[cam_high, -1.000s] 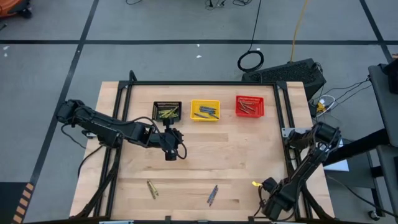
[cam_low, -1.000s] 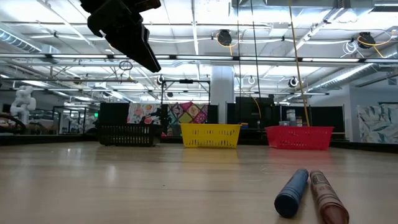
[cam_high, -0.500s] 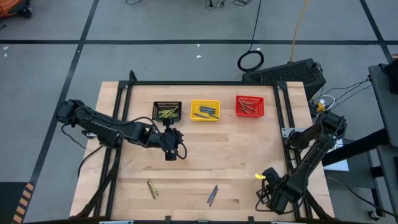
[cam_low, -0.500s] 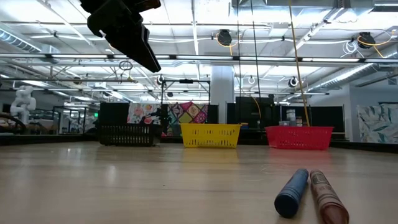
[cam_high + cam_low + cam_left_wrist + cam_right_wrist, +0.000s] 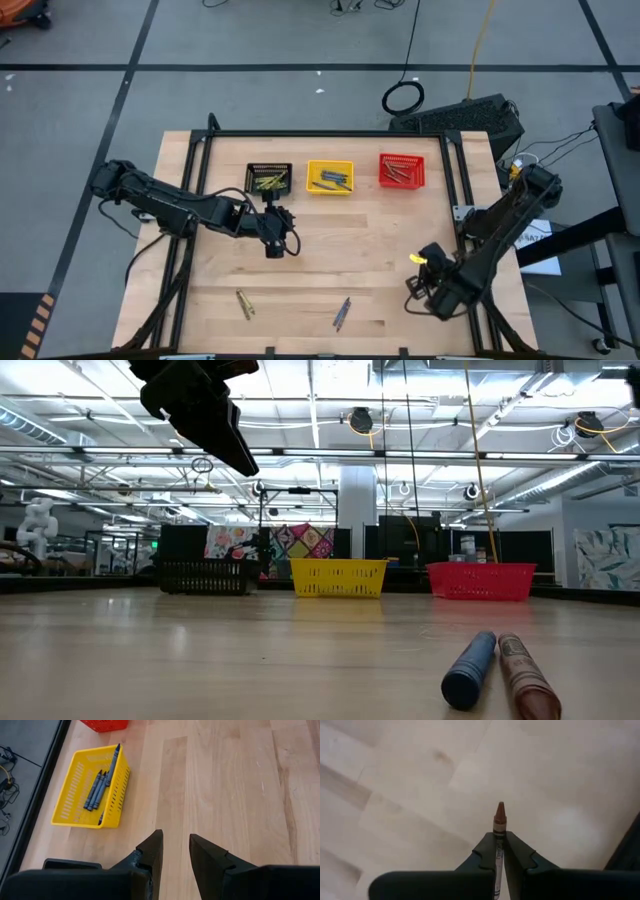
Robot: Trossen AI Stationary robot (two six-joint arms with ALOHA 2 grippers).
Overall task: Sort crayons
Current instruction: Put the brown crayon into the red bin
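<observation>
Rt gripper [image 5: 499,851]: jaws closed on a brownish-red crayon [image 5: 499,818], tip sticking out past the fingertips, above bare wooden table [image 5: 380,240]. High view puts this gripper [image 5: 424,285] at the table's rt side, toward the near edge, lifted clear of the top.

Lt gripper [image 5: 175,845]: fingers apart w/ a narrow gap, nothing between them. High view shows it [image 5: 275,246] over the table just in front of the black basket [image 5: 268,178], not touching the surface.

Baskets: three in a row along the far edge: black, yellow basket [image 5: 330,177], red basket [image 5: 402,171]. Black holds olive-yellow crayons [image 5: 267,183]; yellow holds blue crayons [image 5: 97,789]; red holds brownish-red sticks [image 5: 397,174].

Loose items on table, near edge:
- olive-yellow crayon [image 5: 243,304], lt of centre.
- blue crayon [image 5: 470,669] and a brownish-red one [image 5: 525,678] lying side by side, touching or close to it, approx centre [image 5: 342,313].

Low view: lt arm's dark gripper [image 5: 205,415] hangs high at upper lt; both loose crayons lie flat in foreground.
</observation>
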